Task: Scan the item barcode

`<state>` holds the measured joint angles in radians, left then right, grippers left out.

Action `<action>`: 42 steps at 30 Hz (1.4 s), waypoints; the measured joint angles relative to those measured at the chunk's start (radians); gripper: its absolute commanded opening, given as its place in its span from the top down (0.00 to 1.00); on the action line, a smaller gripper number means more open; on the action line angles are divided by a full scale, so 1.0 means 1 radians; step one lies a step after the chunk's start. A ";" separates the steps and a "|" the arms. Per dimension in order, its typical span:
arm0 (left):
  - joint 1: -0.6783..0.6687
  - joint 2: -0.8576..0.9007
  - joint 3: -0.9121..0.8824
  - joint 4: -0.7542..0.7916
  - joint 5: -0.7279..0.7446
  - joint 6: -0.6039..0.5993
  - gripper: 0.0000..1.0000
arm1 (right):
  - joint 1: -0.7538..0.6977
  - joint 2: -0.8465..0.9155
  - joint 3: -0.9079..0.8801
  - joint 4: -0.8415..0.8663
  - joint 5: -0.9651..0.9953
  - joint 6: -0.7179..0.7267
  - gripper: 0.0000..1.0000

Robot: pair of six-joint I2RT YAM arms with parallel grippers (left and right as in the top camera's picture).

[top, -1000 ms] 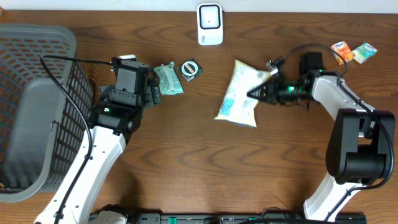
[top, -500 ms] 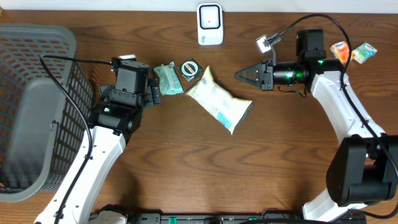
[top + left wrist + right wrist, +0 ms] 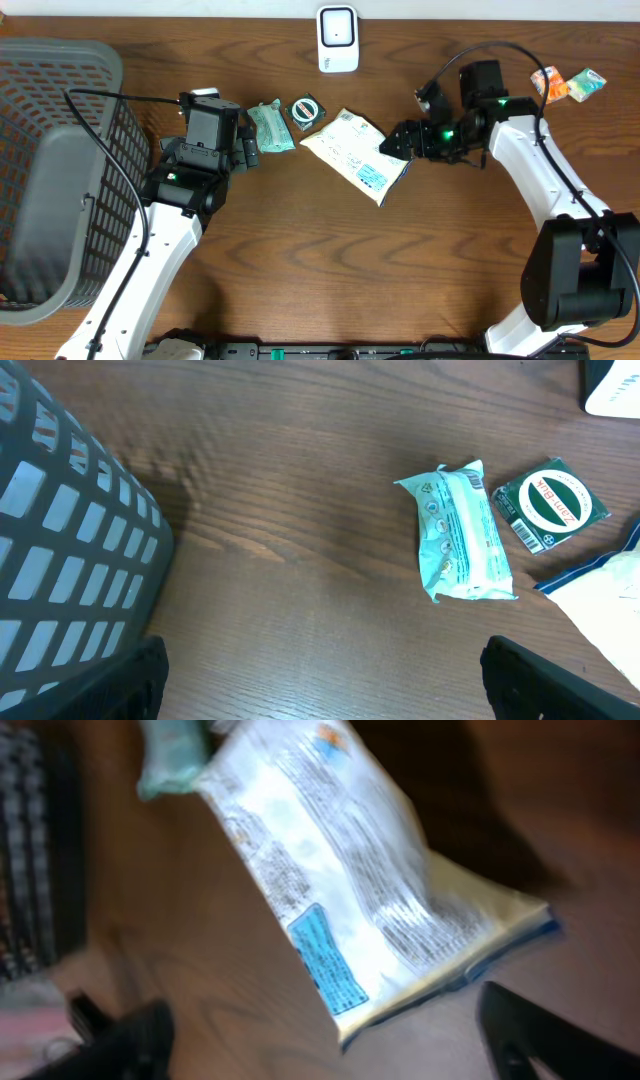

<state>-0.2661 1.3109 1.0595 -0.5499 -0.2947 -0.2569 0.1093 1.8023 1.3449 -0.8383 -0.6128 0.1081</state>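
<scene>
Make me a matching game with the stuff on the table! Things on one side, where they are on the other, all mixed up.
Things:
1 basket
2 scanner
3 white bag
4 orange packet

Places in the overhead view:
A top right corner
B middle of the table
C left edge
D top middle

Pairs: 1-C, 2-D, 3-B, 4-A.

One grey mesh basket (image 3: 70,80), one white plastic scanner (image 3: 338,38), one white printed pouch (image 3: 355,155), two green packets (image 3: 270,127) (image 3: 307,110), two small sachets (image 3: 548,84) (image 3: 587,82).
</scene>
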 measured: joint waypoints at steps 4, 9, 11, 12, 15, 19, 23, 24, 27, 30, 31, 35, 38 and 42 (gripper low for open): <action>0.000 0.000 0.000 0.000 0.000 0.000 0.02 | 0.002 0.000 -0.037 0.014 0.048 0.134 0.01; 0.000 0.000 0.000 0.001 0.000 0.000 0.02 | 0.035 0.002 -0.163 0.183 0.073 0.279 0.01; 0.000 0.000 0.000 0.000 0.000 0.000 0.02 | 0.059 0.006 -0.222 0.269 0.076 0.342 0.01; 0.000 0.000 0.000 0.000 0.000 0.000 0.02 | 0.071 0.008 -0.249 0.306 0.079 0.374 0.01; 0.000 0.000 0.000 0.000 0.000 0.000 0.02 | 0.096 0.009 -0.325 0.439 0.083 0.463 0.01; 0.000 0.000 0.000 0.000 0.000 0.000 0.02 | 0.112 0.006 -0.387 0.599 0.090 0.563 0.22; 0.000 0.000 0.000 0.000 0.000 0.000 0.03 | 0.126 0.007 -0.426 0.681 0.106 0.610 0.99; 0.000 0.000 0.000 0.000 0.000 0.000 0.02 | 0.127 0.007 -0.433 0.686 0.106 0.617 0.99; 0.000 0.000 0.000 0.000 0.000 0.000 0.02 | 0.128 0.007 -0.436 0.695 0.104 0.624 0.99; 0.000 0.000 0.000 0.000 0.000 0.000 0.02 | 0.127 0.007 -0.437 0.733 0.085 0.602 0.99; 0.000 0.000 0.000 0.000 0.000 0.000 0.02 | 0.125 0.007 -0.439 0.766 0.062 0.584 0.99; 0.000 0.000 0.000 0.000 0.000 0.000 0.02 | 0.091 0.007 -0.443 0.924 -0.129 0.473 0.99; 0.000 0.000 0.000 0.000 0.000 0.000 0.02 | 0.040 0.005 -0.444 1.054 -0.328 0.374 0.99; 0.000 0.000 0.000 0.000 0.000 0.000 0.02 | -0.031 -0.005 -0.444 1.211 -0.580 0.285 0.99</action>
<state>-0.2661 1.3109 1.0595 -0.5495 -0.2947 -0.2569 0.0788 1.7973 0.9012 0.3729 -1.1931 0.3931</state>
